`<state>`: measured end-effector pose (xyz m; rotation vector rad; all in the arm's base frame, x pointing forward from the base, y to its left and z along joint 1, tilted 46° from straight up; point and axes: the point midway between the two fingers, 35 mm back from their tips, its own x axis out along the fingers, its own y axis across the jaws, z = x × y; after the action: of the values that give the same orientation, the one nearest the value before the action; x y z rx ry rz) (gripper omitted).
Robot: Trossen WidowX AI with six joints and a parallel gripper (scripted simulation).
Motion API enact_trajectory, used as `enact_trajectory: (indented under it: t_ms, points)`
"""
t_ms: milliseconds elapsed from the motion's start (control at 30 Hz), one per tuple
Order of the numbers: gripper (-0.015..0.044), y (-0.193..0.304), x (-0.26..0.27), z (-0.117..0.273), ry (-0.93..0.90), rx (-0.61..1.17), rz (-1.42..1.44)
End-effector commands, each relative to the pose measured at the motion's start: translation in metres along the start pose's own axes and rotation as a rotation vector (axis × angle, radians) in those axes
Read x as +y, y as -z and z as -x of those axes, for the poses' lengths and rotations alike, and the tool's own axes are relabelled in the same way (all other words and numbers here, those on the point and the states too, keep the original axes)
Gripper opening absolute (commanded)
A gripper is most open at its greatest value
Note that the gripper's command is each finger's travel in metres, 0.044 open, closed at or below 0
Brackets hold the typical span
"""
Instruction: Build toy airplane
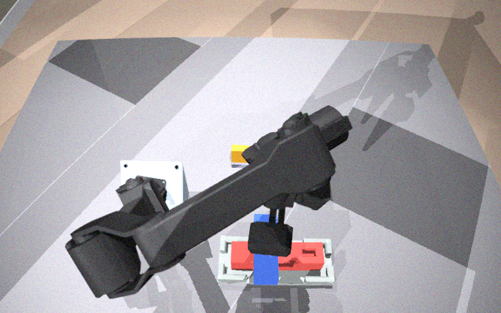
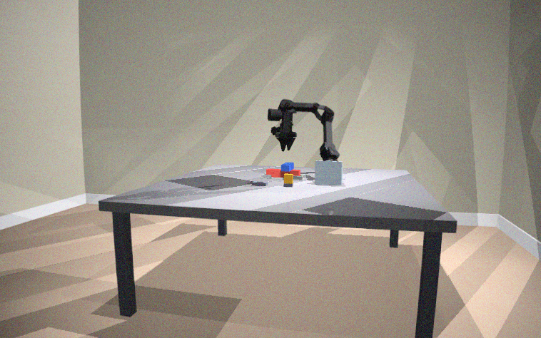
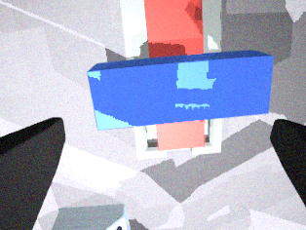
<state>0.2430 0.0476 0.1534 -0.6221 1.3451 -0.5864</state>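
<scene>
Fuselage (image 1: 242, 255) (image 2: 273, 172) (image 3: 173, 26) in cradle (image 1: 231, 277) (image 2: 298, 177) (image 3: 211, 29); wing (image 1: 265, 269) (image 2: 287, 167) (image 3: 180, 93) across top; hand (image 2: 285, 150) (image 3: 172, 128) spread, above.

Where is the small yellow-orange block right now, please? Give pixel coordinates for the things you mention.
In the top view, the small yellow-orange block (image 1: 239, 154) (image 2: 288, 179) sits right of the square white base plate (image 1: 151, 166), partly hidden behind the black arm (image 1: 221, 207) (image 2: 327, 131).

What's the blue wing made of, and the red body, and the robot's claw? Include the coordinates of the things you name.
The blue wing (image 1: 266, 270) (image 2: 286, 167) (image 3: 234, 90) and red body (image 1: 242, 254) (image 2: 272, 172) (image 3: 180, 136) look like smooth plastic or painted wood: plain colour, no grain showing. The claw (image 2: 285, 150) (image 3: 172, 128) seems dark, dull plastic or coated metal; no bright shine shows.
</scene>
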Motion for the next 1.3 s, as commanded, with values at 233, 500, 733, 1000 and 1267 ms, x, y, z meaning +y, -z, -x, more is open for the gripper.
enact_trajectory:
  t_ms: [233,500,733,1000,1267]
  points:
    - [0.044,0.042,0.16,0.007,-0.029,0.018,0.09]
    - [0.044,0.088,0.223,-0.003,-0.002,0.03,0.088]
    - [0.044,0.088,0.224,-0.038,-0.002,0.03,0.088]
    - [0.044,0.089,0.223,-0.06,-0.001,0.029,0.087]
    - [0.044,0.09,0.222,-0.074,-0.001,0.029,0.087]
